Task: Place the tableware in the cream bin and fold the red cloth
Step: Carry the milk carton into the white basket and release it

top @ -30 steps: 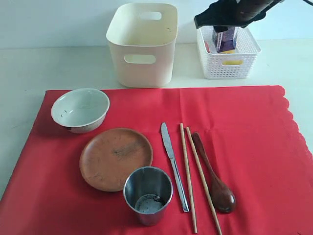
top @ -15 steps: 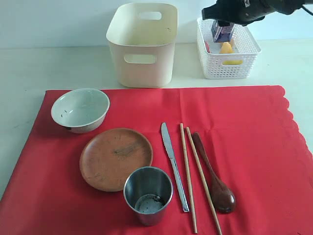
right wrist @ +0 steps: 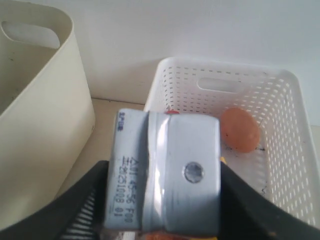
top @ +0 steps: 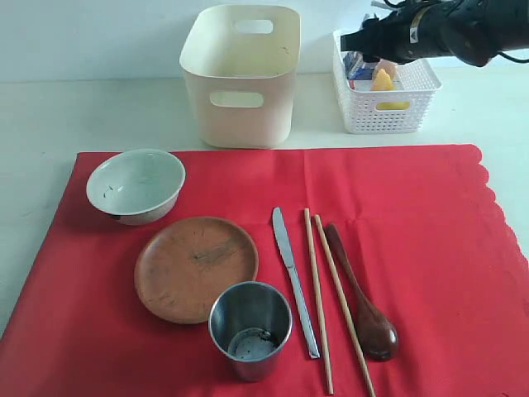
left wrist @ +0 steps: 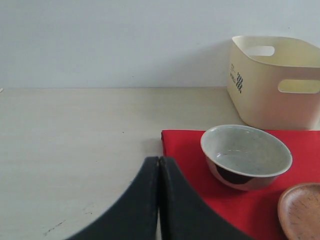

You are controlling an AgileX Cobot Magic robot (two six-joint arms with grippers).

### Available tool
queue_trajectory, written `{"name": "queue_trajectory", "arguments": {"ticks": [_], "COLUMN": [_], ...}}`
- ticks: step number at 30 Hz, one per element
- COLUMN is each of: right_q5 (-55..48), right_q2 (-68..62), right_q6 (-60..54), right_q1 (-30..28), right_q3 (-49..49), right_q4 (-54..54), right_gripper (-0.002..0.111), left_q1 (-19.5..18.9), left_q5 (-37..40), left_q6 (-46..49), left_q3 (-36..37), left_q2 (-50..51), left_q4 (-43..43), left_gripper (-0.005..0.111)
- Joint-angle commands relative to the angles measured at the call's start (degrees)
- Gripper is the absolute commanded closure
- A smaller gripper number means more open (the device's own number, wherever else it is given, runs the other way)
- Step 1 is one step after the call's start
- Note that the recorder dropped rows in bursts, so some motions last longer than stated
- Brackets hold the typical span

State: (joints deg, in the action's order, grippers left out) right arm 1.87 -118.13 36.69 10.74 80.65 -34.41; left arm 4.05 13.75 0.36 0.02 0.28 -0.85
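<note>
Right tool (right wrist: 165, 200) grasps a grey milk carton (right wrist: 165, 165) above the white lattice basket (right wrist: 280, 100); left tool (left wrist: 159, 172) is clenched, empty. Likely next: lower, release inside the basket.

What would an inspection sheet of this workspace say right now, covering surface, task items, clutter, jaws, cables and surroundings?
Surface: pale table; red cloth spread flat.
Job's things: bowl, plate, cup, knife, chopsticks, spoon all on the cloth; cream bin, nothing seen inside.
Clutter: white basket with egg and cheese.
Grippers: left gripper jaws shut, empty; right gripper jaws closed on milk carton at the basket.
Cables: thin black cable by right arm.
Surroundings: plain pale wall.
</note>
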Motion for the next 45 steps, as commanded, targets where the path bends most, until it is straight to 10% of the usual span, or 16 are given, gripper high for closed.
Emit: {"name": "queue_trajectory", "arguments": {"ticks": [1,23,45], "right_q5": [3.12,-2.70,-1.87], "right_q2": [0.35,-2.70,-2.70], "right_q6": [-0.01,-0.65,-0.65], "right_q1": [-0.22,-0.22,-0.22], "right_q3": [0.39,5.02,5.05], "right_q4": [0.12,0.12,-0.11], "right_gripper": [0.108,0.106,0.044], "left_q1": [-0.11,-0.11,-0.11], "left_q5": [-0.13,-0.13,-0.13], "left_q6": [0.03,0.03,0.03], "left_q3": [-0.02,-0.02,-0.02], "left_q2": [-0.28,-0.28,-0.28], "left_q4": [0.06,0.06,0.06], "left_gripper": [0.106,0.106,0.106]}}
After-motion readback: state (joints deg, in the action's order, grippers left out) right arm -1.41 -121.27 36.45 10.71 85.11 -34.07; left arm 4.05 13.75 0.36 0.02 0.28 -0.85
